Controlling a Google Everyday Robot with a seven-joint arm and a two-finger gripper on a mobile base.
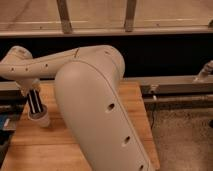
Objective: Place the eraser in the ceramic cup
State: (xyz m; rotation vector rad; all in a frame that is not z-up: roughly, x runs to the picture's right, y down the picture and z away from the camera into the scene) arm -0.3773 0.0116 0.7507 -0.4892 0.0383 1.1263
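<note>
The eraser (34, 103), a black block with white lengthwise stripes, hangs upright from my gripper (30, 93) at the left of the wooden table. Its lower end sits in the mouth of the ceramic cup (41, 120), a small whitish cup that stands directly below the gripper. The gripper is shut on the eraser's top end. My large white arm (95, 100) crosses the middle of the view and hides much of the table.
The wooden table (131, 102) ends at the right beside a speckled floor (180, 135). A blue thing (5, 123) shows at the left edge. A dark rail and window frame run along the back. The arm hides whatever lies behind it.
</note>
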